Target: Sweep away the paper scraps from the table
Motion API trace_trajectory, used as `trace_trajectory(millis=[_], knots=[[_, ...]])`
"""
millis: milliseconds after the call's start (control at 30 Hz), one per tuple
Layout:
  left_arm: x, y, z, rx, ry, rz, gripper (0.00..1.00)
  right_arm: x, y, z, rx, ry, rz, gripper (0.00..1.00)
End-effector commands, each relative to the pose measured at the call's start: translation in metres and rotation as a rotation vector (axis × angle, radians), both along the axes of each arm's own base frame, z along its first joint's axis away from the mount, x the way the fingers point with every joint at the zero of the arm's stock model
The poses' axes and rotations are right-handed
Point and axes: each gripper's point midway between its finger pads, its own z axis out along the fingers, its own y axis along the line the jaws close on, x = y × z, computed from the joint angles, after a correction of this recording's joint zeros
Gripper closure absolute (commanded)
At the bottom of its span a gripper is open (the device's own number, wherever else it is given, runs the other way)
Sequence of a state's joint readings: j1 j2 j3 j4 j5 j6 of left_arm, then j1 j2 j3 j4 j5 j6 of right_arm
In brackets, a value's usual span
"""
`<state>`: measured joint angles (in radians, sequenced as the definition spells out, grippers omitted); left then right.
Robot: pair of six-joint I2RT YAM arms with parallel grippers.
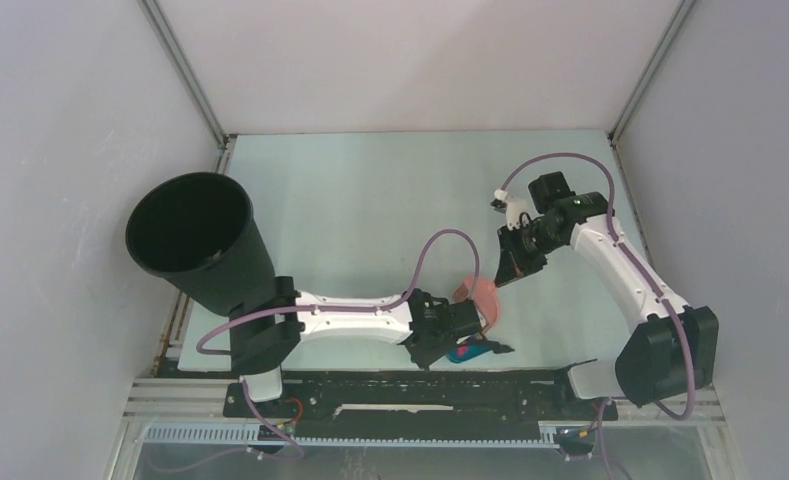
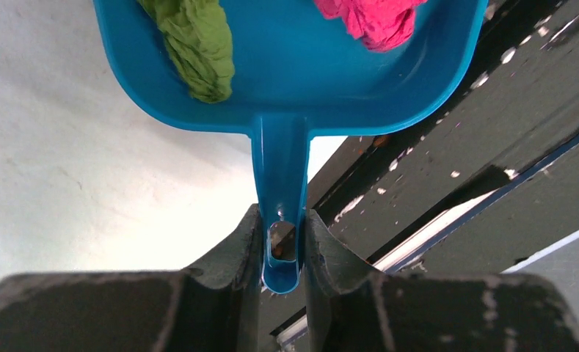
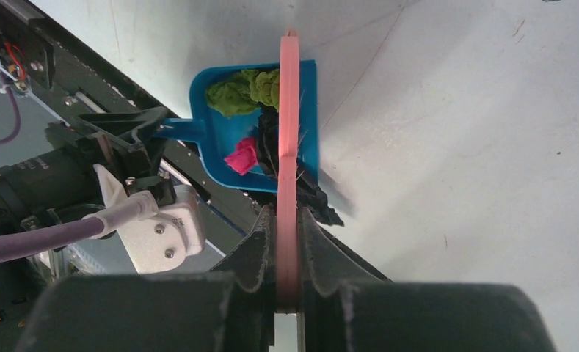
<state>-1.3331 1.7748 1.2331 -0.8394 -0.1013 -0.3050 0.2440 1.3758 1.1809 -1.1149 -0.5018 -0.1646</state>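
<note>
My left gripper (image 2: 281, 246) is shut on the handle of the blue dustpan (image 2: 301, 81), held at the table's near edge (image 1: 467, 350). In the pan lie green scraps (image 2: 194, 44) and a magenta scrap (image 2: 374, 18); the right wrist view shows them too, green (image 3: 244, 92), magenta (image 3: 242, 156), with a black scrap (image 3: 317, 198) at the pan's mouth. My right gripper (image 3: 288, 242) is shut on the pink brush (image 3: 289, 132), whose edge stands across the pan. From above the brush (image 1: 482, 298) sits just beyond the dustpan, under my right gripper (image 1: 510, 272).
A big black bucket (image 1: 198, 240) leans at the table's left edge. The pale green table (image 1: 370, 200) stretches toward the back wall. A black rail (image 1: 410, 385) runs along the near edge. Grey walls close in left, right and behind.
</note>
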Motion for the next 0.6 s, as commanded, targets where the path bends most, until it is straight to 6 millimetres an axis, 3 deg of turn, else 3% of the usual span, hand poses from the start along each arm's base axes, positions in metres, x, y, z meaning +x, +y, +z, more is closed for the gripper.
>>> trace_trajectory(millis=[0, 300, 567], knots=[[0.009, -0.028, 0.014, -0.152, -0.058, 0.011, 1.0, 0.001, 0.004, 0.025, 0.092, -0.042, -0.029, 1.0], [0.013, -0.036, 0.009, -0.276, -0.097, 0.016, 1.0, 0.021, -0.015, 0.054, 0.086, -0.141, -0.113, 1.0], [0.024, -0.043, 0.015, -0.327, -0.16, 0.03, 1.0, 0.026, -0.027, 0.073, 0.056, -0.173, -0.136, 1.0]])
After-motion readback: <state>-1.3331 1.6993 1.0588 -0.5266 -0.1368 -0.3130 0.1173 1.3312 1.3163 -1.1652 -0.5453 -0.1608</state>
